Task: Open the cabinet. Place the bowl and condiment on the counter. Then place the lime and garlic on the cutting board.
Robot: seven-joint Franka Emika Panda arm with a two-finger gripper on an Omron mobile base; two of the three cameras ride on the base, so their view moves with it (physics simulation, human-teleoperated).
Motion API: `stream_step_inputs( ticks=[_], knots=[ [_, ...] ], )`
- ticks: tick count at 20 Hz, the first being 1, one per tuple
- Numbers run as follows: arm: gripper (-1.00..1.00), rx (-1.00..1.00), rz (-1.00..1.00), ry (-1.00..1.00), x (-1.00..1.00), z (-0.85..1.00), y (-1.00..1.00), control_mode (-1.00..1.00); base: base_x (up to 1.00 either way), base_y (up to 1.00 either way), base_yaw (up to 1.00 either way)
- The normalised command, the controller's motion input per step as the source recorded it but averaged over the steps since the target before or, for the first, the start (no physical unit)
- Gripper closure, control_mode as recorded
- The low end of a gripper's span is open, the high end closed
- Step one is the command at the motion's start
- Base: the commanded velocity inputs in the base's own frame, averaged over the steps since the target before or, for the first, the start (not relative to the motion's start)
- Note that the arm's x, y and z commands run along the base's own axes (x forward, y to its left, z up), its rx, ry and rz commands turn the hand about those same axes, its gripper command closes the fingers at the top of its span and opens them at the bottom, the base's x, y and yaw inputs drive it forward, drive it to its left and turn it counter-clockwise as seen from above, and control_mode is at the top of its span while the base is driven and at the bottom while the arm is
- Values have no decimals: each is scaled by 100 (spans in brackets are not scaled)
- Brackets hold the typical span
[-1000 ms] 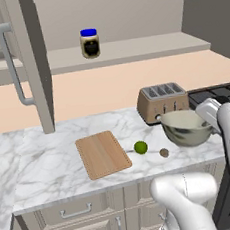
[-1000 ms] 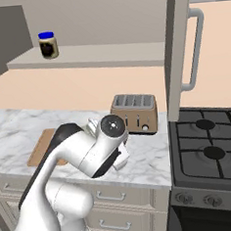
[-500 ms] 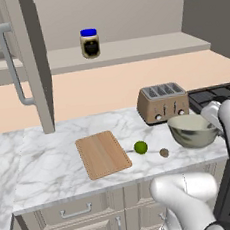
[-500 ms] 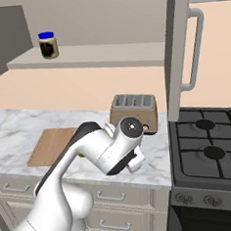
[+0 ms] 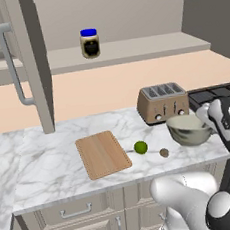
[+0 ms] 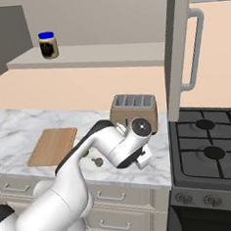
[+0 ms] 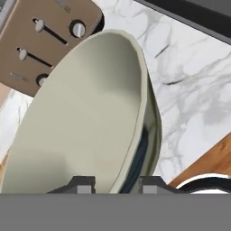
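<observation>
The pale grey-green bowl [image 5: 188,129] is low over the marble counter [image 5: 47,169], just in front of the toaster and right of the garlic [image 5: 164,153]. My gripper [image 7: 115,182] is shut on the bowl [image 7: 85,122], one fingertip on each side of its rim. I cannot tell whether the bowl touches the counter. The lime [image 5: 140,147] lies on the counter just right of the cutting board [image 5: 102,153]. The blue-lidded condiment [image 5: 90,43] stands on the shelf of the open cabinet [image 5: 28,56]. The right base view shows the condiment [image 6: 48,44], the cutting board [image 6: 53,145] and the garlic [image 6: 97,162].
A brown toaster [image 5: 163,102] stands right behind the bowl. A black gas stove [image 6: 208,144] adjoins the counter on the right. The right cabinet door [image 6: 181,48] hangs open above the toaster's right side. Drawer fronts run below the counter edge.
The arm has carried the bowl slightly right and down, to just in front of the toaster. The lime, garlic and condiment have not moved.
</observation>
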Motion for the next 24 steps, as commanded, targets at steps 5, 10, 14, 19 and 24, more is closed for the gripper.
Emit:
stream_step_inputs(
  ticks=[5, 10, 14, 19, 24],
  knots=[
    [100, 0, 0, 0, 8, -38, -32, -100, 0, 0, 0],
    [100, 0, 0, 0, 4, -32, -25, -100, 0, 0, 0],
    [100, 0, 0, 0, 2, -39, -19, -100, 0, 0, 0],
    [100, 0, 0, 0, 3, -36, -17, -100, 0, 0, 0],
    [-100, 0, 0, 2, 0, -4, -2, -100, 0, 0, 0]
  ],
)
